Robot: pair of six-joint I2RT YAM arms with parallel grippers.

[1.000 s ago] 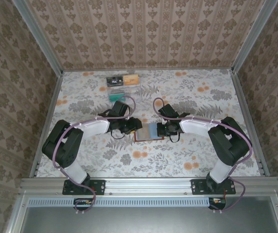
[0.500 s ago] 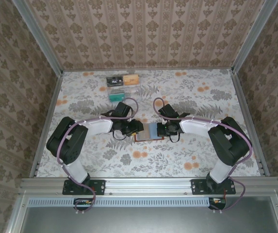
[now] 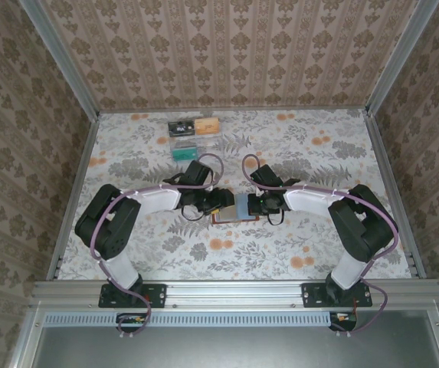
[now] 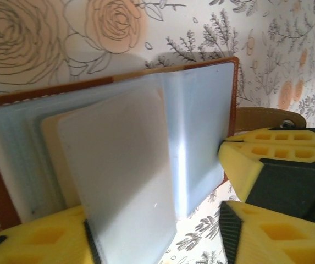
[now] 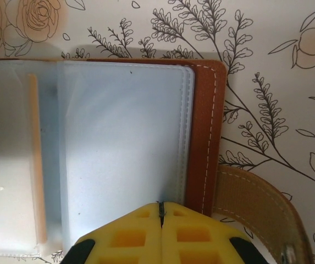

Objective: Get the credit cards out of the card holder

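Observation:
The reddish-brown card holder [image 3: 234,209] lies open on the table between both grippers, its grey-blue pockets [image 5: 119,137] facing up. My left gripper [image 3: 221,201] is open at its left side; one clear pocket leaf [image 4: 119,176] stands tilted between the fingers, against the left finger [image 4: 42,236]. My right gripper [image 3: 254,204] is shut, its tips [image 5: 160,208] pressed on the right page beside the stitched leather edge [image 5: 204,137]. A tan strip [image 5: 33,159] shows inside a left pocket. The black card [image 3: 179,126], orange-tan card [image 3: 208,124] and teal-green card [image 3: 182,153] lie at the back, just left of centre.
A clear plastic tray [image 3: 194,141] sits among the three cards at the back. The holder's tan strap [image 5: 256,214] with a snap trails off to the right. Patterned walls with metal posts [image 3: 73,84] enclose the floral table.
My left gripper has slid right, up to the holder's left side, and its arm has followed. The right gripper has stayed put on the holder.

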